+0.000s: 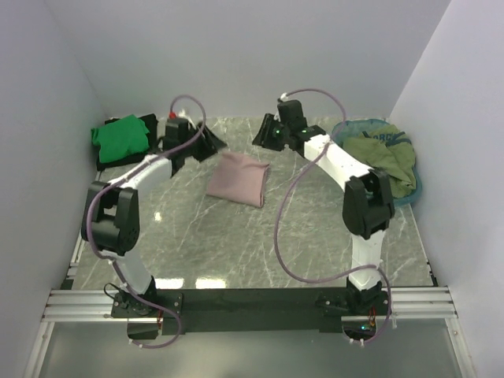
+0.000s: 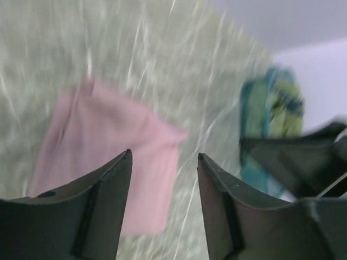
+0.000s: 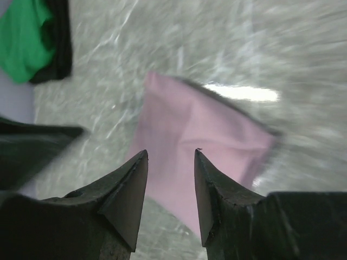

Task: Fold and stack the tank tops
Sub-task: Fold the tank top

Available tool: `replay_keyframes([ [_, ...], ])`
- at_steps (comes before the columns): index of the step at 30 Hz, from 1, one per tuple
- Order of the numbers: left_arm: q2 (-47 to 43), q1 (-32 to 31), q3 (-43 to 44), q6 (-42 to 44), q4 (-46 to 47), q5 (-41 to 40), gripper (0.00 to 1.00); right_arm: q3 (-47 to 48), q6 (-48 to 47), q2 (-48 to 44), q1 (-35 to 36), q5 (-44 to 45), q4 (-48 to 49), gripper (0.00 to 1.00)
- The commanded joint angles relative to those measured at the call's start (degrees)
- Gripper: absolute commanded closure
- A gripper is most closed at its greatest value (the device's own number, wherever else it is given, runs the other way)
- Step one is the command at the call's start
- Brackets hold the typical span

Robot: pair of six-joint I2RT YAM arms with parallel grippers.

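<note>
Left pincer [image 2: 164, 157] gapes just beside pink top [image 2: 108, 141].

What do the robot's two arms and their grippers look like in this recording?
The left arm and right arm are each built from white tubular links joined by bulky black joint housings. A thin mauve cable loops loosely along each arm. The left gripper and right gripper have dark, wedge-shaped fingers that taper to points. Small green lights glow near the right wrist.
</note>
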Motion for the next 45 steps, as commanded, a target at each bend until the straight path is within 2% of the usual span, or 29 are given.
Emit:
replay_keyframes([
  [1, 2.8, -1.0, -9.6, -5.0, 9.2, 8.0, 0.45, 0.3, 2.8, 6.7, 0.4, -13.3, 6.6, 0.53],
  [3, 4.1, -1.0, -13.2, -6.8, 12.8, 10.5, 0.45, 1.7, 3.6, 10.5, 0.1, -17.0, 7.7, 0.53],
  [7, 7.8, -1.1, -16.2, -9.6, 16.9, 11.0, 0.48, 2.6, 6.9, 15.1, -1.3, -18.5, 9.8, 0.54],
  [11, 7.2, -1.8, -18.5, -10.4, 14.0, 6.9, 0.46, 3.7, 9.4, 19.6, -4.0, -18.0, 9.6, 0.54],
  [17, 4.4, -3.7, -22.1, -13.3, 12.0, 3.0, 0.46, 4.0, 10.9, 21.0, -5.7, -16.6, 7.7, 0.55],
  [22, 0.8, -10.0, -22.4, -16.0, 8.7, -1.3, 0.46, 3.8, 4.8, 18.5, -5.6, -11.8, 2.4, 0.55],
  [26, -2.7, -13.8, -23.7, -18.2, 7.0, -5.2, 0.44, -1.5, 1.3, 10.5, -5.7, -5.6, 0.7, 0.55],
  [28, -5.2, -13.5, -23.5, -17.8, 4.9, -7.4, 0.41, -3.2, -0.2, 7.8, -5.6, -3.1, -0.1, 0.55],
  [29, -6.0, -13.3, -22.8, -16.8, 4.2, -9.0, 0.35, -3.6, -0.7, 5.5, -5.6, -0.2, -1.1, 0.55],
  [32, -8.0, -12.4, -17.2, -11.2, -3.3, -12.1, 0.26, -5.0, -1.8, 0.6, -5.5, 5.5, -2.9, 0.54],
  [34, -9.3, -11.8, -13.7, -8.0, -8.1, -15.0, 0.22, -6.5, -2.2, -3.1, -5.3, 6.6, -2.8, 0.55],
  [38, -9.1, -9.8, -12.6, -6.1, -12.5, -16.5, 0.21, -11.0, -2.9, -7.1, -3.7, 3.7, -1.8, 0.54],
  [42, -6.8, -9.1, -15.7, -4.8, -11.5, -15.8, 0.16, -12.1, -6.7, -6.4, 0.9, 3.4, -3.3, 0.55],
  [45, -4.5, -8.8, -17.6, -3.8, -8.0, -11.6, 0.13, -12.3, -8.0, -4.2, 2.7, 3.5, -3.5, 0.55],
])
